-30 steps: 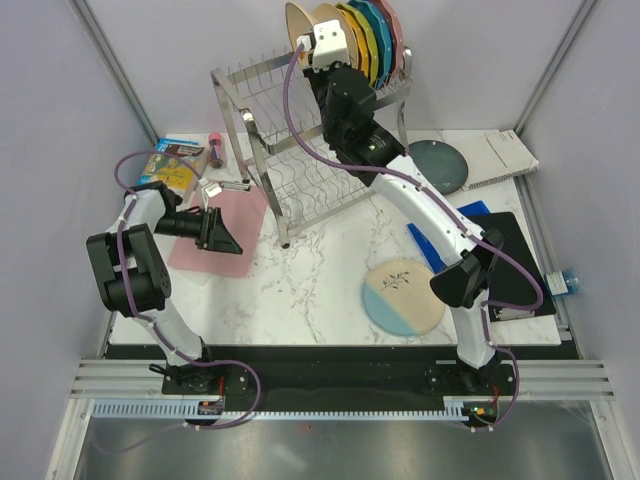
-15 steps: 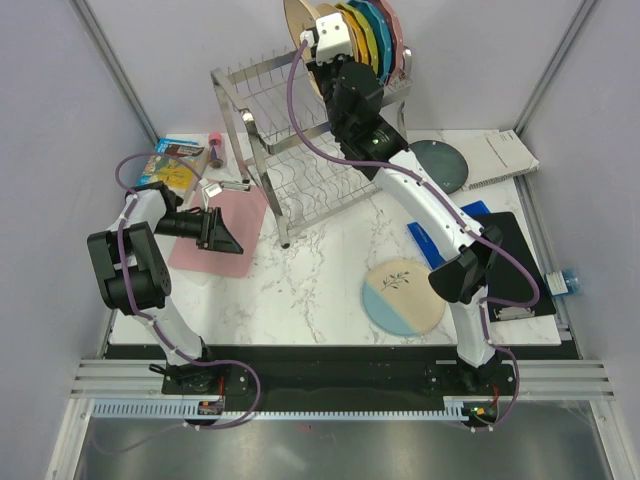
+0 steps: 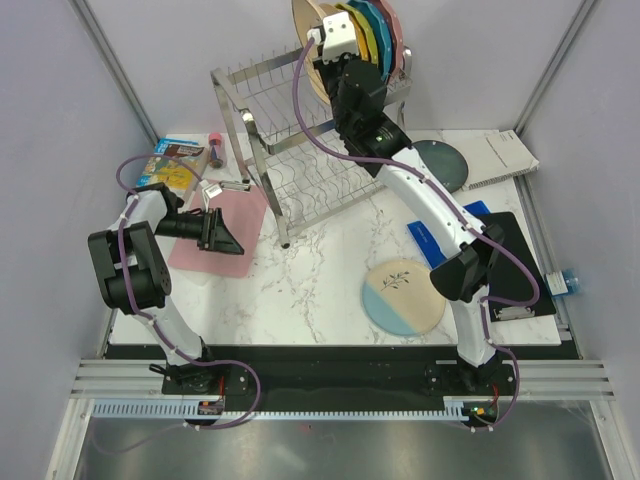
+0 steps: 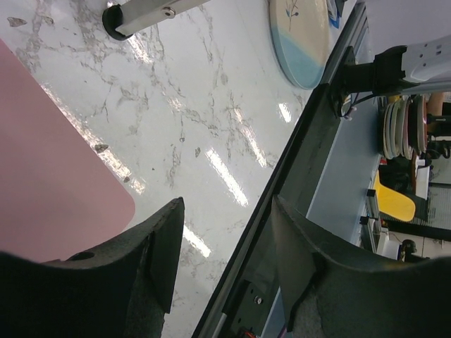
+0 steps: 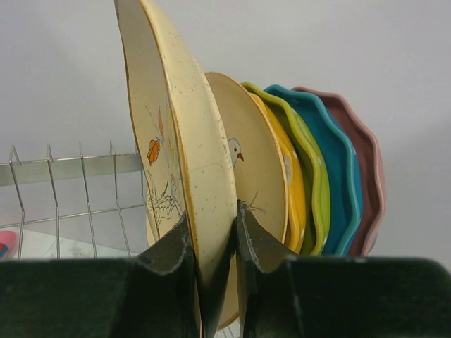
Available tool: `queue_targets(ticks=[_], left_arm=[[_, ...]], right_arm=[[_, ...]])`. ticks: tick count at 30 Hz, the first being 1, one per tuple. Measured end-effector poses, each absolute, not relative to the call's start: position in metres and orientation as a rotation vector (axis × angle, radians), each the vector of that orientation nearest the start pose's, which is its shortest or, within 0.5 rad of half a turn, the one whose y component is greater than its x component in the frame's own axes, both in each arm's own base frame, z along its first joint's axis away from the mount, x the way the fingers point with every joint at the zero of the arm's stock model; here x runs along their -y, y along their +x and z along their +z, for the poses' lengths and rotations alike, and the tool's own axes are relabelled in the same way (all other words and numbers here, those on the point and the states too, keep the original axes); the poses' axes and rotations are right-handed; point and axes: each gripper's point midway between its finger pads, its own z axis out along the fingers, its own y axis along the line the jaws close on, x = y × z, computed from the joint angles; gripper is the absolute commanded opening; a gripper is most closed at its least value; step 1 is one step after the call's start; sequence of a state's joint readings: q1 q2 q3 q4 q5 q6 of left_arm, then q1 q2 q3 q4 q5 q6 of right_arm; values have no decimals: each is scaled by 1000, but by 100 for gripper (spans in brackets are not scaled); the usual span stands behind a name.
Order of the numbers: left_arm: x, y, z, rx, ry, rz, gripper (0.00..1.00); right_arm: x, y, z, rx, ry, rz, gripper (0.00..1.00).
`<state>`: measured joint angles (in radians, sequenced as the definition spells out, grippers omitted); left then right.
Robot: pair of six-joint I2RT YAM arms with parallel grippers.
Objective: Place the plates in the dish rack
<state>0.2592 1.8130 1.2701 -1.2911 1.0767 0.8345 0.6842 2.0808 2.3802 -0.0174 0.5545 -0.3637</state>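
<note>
Placement is the step in hand. The right pincer [image 5: 211,236] is clamped on the lower rim of a cream-yellow bird plate [image 5: 187,141], holding it upright over the top tier of the dish rack [image 3: 290,130]. Just beside it on that tier stands a second bird plate [image 5: 254,162], with the plain scalloped plates [image 5: 338,176] in yellow, green, blue and pink behind.

Whether the held plate's bottom edge sits between prongs I cannot tell, because the fingers hide it. The next move, I judge, calls for lowering it straight into a free slot. It should stay parallel to its neighbour so the rims do not knock, and only then be let go.

Two plates wait. The blue-and-cream plate [image 3: 403,297] lies flat on the table [image 3: 320,270] in front of the rack, toward the arm bases. The dark teal plate [image 3: 438,165] lies flat to the rack's right. The left pincer [image 4: 225,211] hangs open and empty, low over a pink mat [image 3: 215,240] to the rack's left.

The table is glossy, white and marble-veined, throwing glare. Plain pale walls [image 3: 60,120] enclose it on three sides.
</note>
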Motion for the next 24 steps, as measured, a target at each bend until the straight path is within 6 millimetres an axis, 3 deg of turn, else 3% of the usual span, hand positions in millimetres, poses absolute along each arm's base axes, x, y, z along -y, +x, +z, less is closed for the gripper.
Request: queue_targets(ticks=[9, 20, 22, 23, 24], left_arm=[[71, 277, 121, -2383, 494, -1411, 59], [71, 277, 118, -2395, 477, -1427, 59], [72, 277, 118, -2396, 478, -1427, 59], [72, 277, 118, -2396, 478, -1428, 59], [72, 276, 118, -2396, 479, -1429, 59]], right_arm=[[-298, 526, 454, -1401, -255, -71, 0], [-301, 527, 451, -1406, -258, -54, 0], [-301, 527, 451, -1407, -259, -54, 8], [-301, 527, 451, -1407, -259, -55, 22], [-301, 528, 451, -1408, -257, -55, 28]])
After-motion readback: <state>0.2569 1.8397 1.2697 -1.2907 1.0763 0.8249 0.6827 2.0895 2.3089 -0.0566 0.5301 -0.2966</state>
